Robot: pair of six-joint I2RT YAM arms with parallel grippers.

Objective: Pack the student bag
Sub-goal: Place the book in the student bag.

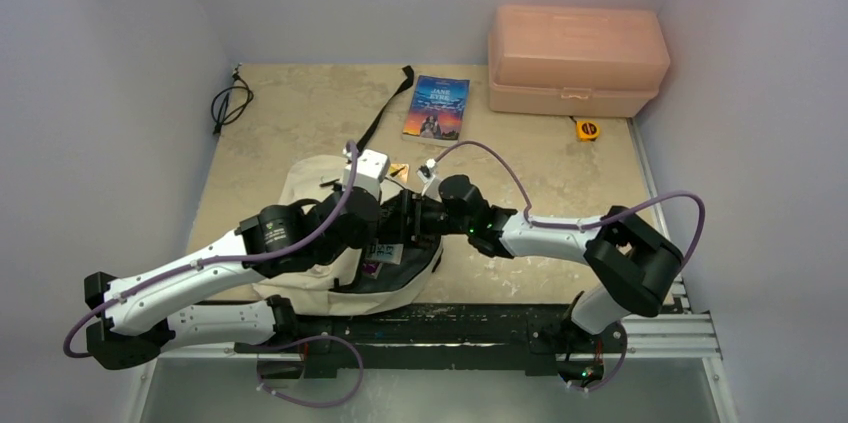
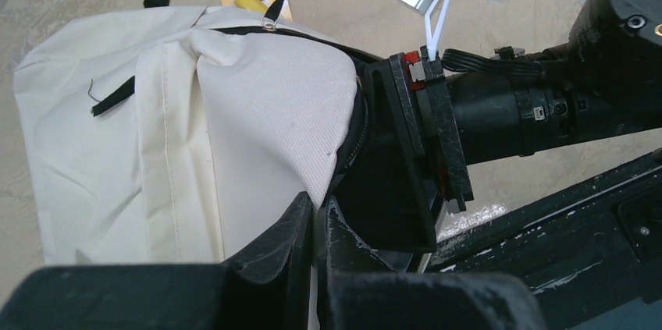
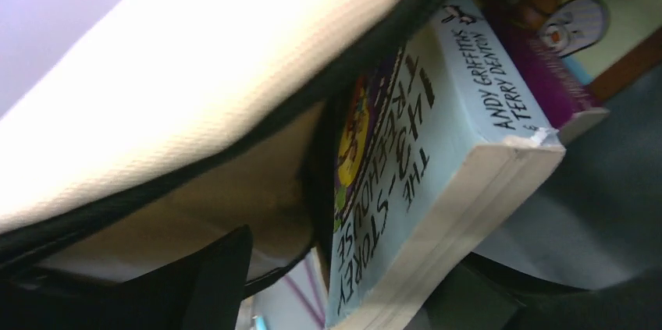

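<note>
Inspection of packing progress. The student bag point(image 1: 300, 288), a soft cream fabric backpack with black zip lines, lies at the near edge of the beige surface point(image 1: 300, 113), between the two arms, its mouth facing right; the left pincer point(image 2: 318, 209) is closed on the edge of the bag's upper flap, lifting the mouth open. The right pincer point(image 1: 412, 223) reaches into that mouth; its jaws stand apart and grip nothing, as far as its wrist view shows. Inside lie a pale-blue paperback point(image 3: 445, 150) and a purple book point(image 3: 546, 80) under it; both count as packed. Outstanding: a blue-covered novel point(image 1: 437, 106) lies unpacked at the far side, beside a closed salmon-pink plastic box point(image 1: 577, 58); a small yellow tape measure point(image 1: 587, 128) sits near that box. Judgement: partly done; zip not yet closed.
</note>
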